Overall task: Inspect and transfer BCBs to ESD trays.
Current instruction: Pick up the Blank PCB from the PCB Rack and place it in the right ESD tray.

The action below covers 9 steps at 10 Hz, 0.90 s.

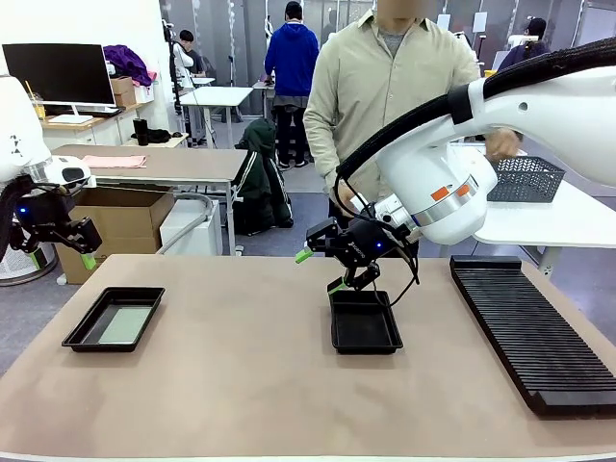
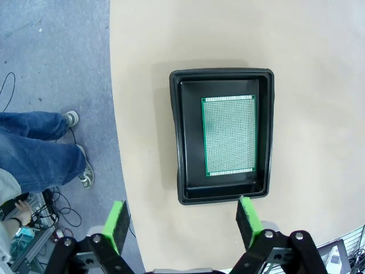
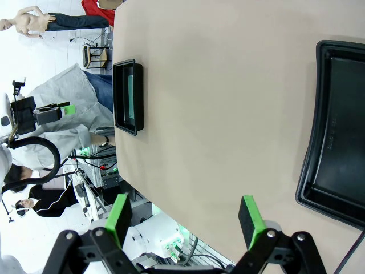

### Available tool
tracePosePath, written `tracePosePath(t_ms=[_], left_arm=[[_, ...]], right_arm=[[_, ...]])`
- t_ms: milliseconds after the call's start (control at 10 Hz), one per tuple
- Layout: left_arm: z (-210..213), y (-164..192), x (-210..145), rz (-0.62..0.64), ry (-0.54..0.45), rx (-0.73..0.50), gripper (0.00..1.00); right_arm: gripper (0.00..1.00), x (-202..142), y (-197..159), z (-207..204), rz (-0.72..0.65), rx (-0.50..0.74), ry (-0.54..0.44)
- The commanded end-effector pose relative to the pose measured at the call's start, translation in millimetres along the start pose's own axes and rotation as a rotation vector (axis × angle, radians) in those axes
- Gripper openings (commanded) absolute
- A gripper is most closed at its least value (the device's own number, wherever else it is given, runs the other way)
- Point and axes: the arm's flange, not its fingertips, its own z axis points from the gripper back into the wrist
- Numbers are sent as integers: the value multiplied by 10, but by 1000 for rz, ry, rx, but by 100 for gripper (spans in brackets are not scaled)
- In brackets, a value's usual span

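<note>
BCB (image 2: 229,136) lies flat in the left ESD tray (image 2: 221,72), under the left gripper (image 2: 181,220); jaws spread, board's long axis crosswise to the finger line; right gripper (image 1: 320,270), spread too, hovers by the middle tray (image 1: 366,349), empty I think; left arm's nearer.

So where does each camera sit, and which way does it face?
Front: fixed between the arms, facing the person across the table; left gripper and right gripper show.
Left wrist: looks down on the board in the left tray; own fingers below.
Right wrist: looks along the table past the middle tray; own fingers below.
Shared: the left tray.
</note>
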Motion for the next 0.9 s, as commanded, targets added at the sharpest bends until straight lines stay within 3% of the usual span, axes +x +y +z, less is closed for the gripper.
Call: tracePosePath(t_ms=[0,800], left_arm=[[-20,12,-11,3,-2,1,100],[-20,12,-11,3,-2,1,100]], right_arm=[[100,-4,10,-5,-12,-4,-10],[100,-4,10,-5,-12,-4,-10]])
